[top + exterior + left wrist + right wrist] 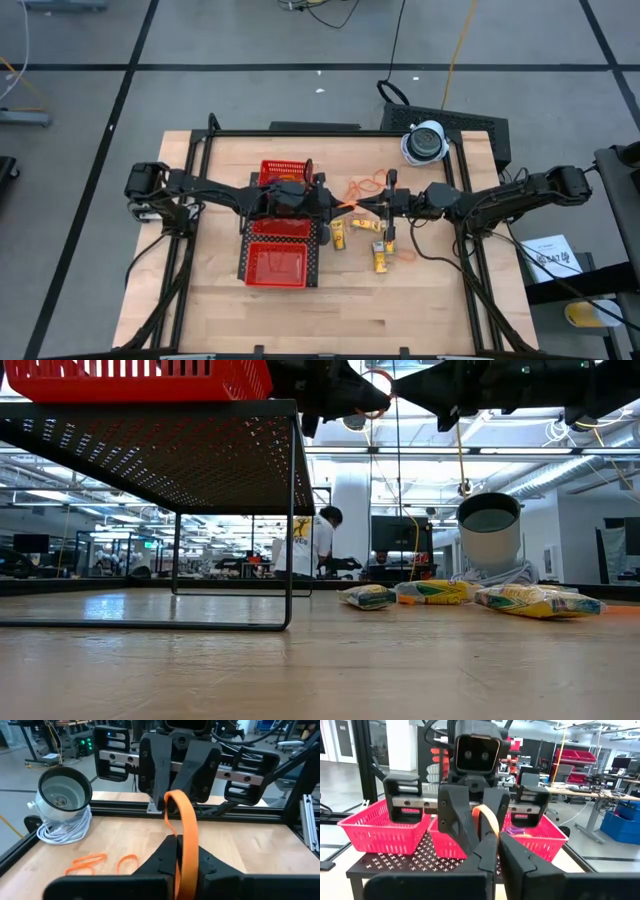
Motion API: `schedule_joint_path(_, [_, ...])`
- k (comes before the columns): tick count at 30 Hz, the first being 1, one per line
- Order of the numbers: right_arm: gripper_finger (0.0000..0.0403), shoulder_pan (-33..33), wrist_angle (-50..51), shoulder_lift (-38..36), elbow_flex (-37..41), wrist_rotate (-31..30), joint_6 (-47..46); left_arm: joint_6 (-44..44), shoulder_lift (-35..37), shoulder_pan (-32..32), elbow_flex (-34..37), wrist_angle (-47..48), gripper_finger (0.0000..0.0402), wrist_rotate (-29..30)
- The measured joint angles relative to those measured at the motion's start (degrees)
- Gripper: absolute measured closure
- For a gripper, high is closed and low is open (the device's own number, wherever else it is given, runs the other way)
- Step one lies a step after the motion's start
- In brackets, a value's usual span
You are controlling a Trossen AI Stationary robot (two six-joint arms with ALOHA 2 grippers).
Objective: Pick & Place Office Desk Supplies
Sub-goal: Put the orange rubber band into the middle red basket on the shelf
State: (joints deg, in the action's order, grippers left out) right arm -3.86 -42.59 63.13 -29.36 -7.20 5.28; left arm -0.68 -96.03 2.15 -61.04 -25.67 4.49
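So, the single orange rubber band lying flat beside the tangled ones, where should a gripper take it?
Probably straight from above, pinching one strand of the loose band: it lies flat on the table, too thin for a side approach, and its open loop leaves room for a finger inside. The left gripper and right gripper are both shut on another band.

Tray (140,380) top beyond low view's edge

I see a red mesh three-compartment tray (277,262) and a white-grey round dome-like object (425,142) on my wooden table (350,300).
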Motion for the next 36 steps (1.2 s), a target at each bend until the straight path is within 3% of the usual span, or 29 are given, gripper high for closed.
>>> schedule_joint_path(6, [0.0333, 0.0, 4.4, -2.1, 0.0, 0.0, 1.1, 0.3, 1.8, 0.0, 0.0, 1.8, 0.0393, -1.4])
schedule_joint_path(15, [0.0252, 0.0, 18.0, -13.2, 0.0, -0.2, 0.9, 0.6, 11.6, 0.6, 0.0, 19.0, 0.0394, -1.6])
schedule_joint_path(19, [0.0246, 0.0, 25.0, -17.5, 0.0, -0.3, -1.7, 0.1, 16.2, 1.9, 0.0, 30.3, 0.0397, -1.1])
schedule_joint_path(26, [0.0258, 0.0, 30.3, -20.5, 0.0, -0.4, -3.1, -6.2, 21.6, 5.0, 0.1, 47.9, 0.0398, 6.3])
schedule_joint_path(31, [0.0261, 0.0, 30.7, -20.2, 0.0, -0.4, -2.6, -13.4, 22.8, 5.7, 0.1, 56.0, 0.0386, 7.8])
schedule_joint_path(36, [0.0260, 0.0, 30.9, -20.2, 0.0, -0.4, -2.5, -16.5, 22.8, 5.7, 0.1, 56.8, 0.0383, 7.9])
